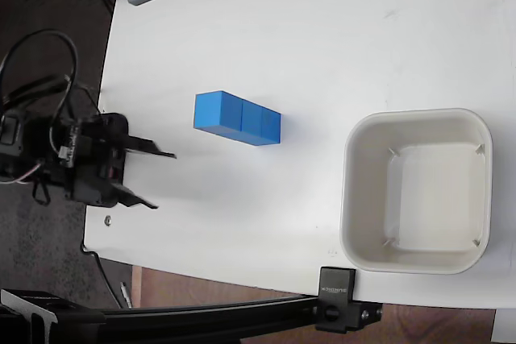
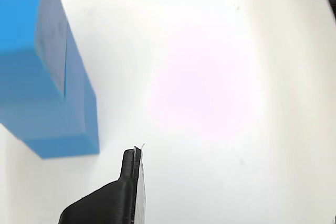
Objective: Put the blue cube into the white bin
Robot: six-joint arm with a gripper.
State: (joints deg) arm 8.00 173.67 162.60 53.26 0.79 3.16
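- Fixed view: gripper (image 1: pixel 161 180) sits at the table's (image 1: pixel 322 30) left edge, fingers spread apart, nothing between them.
- Three blue cubes (image 1: pixel 237 118) lie touching in one slanted row mid-table, right of the gripper and apart from it.
- White bin (image 1: pixel 418 191) stands at the right near the front edge, well apart from the cubes; nothing visible inside.
- Wrist view: blue cubes (image 2: pixel 50 72) fill the upper left, resting on the white table.
- One black fingertip (image 2: pixel 131 174) shows at bottom, clear of the cubes.
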